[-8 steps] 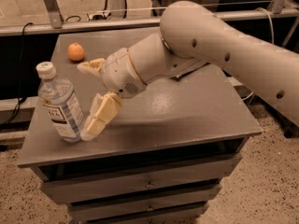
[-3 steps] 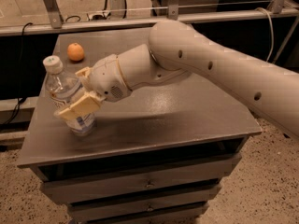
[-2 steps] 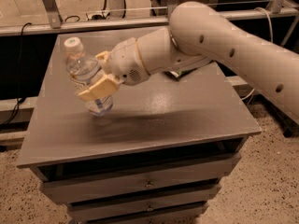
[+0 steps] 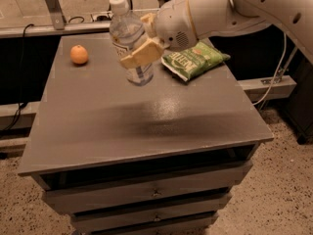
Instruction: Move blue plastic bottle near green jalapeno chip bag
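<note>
In the camera view, the gripper (image 4: 135, 39) is over the far part of the bench (image 4: 146, 131), near the middle of the far edge. Its 2 cream, wedge-shaped fingers (image 4: 143, 53) are clamped on the bottle (image 4: 124, 31), 1 on the front side and 1 behind. The bottle is of clear, ribbed plastic with a round white cap, and it is tilted, with the cap leaning to the far left. Its base does not touch the top.

Just beside it, on the side of the far right corner, lies the bag (image 4: 195, 60), flat, green and crinkled, with white letters. The bottle and the bag do not touch.

A small round orange (image 4: 78, 54) sits near the far left corner.

The bench top is smooth, grey and matte, with at least 3 drawers (image 4: 154, 192) below it. The arm (image 4: 230, 9) is thick, rounded and white.
</note>
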Robot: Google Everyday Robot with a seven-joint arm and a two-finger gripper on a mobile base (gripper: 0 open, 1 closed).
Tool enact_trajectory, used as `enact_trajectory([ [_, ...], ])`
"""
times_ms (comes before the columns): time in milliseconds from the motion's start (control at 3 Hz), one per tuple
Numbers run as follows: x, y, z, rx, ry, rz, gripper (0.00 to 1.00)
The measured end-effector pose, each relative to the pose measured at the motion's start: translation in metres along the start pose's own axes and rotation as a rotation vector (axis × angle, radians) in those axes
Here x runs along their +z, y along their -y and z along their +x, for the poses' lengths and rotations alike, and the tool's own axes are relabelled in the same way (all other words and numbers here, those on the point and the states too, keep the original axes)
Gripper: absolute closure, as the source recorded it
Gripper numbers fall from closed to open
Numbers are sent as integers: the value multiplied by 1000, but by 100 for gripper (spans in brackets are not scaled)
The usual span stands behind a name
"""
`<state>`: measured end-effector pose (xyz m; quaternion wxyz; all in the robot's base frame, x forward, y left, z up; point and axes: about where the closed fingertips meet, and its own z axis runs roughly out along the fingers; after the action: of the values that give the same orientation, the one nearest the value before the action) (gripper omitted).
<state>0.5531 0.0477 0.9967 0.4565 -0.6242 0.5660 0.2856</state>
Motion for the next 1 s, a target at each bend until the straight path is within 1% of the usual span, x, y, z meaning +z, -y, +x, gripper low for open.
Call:
enact_trajectory([
  [333, -8, 0, 8, 5, -13, 27, 100],
  [667, -33, 17, 37, 25, -14, 101, 100],
  [1000, -70, 40, 86, 73, -13, 200, 100],
])
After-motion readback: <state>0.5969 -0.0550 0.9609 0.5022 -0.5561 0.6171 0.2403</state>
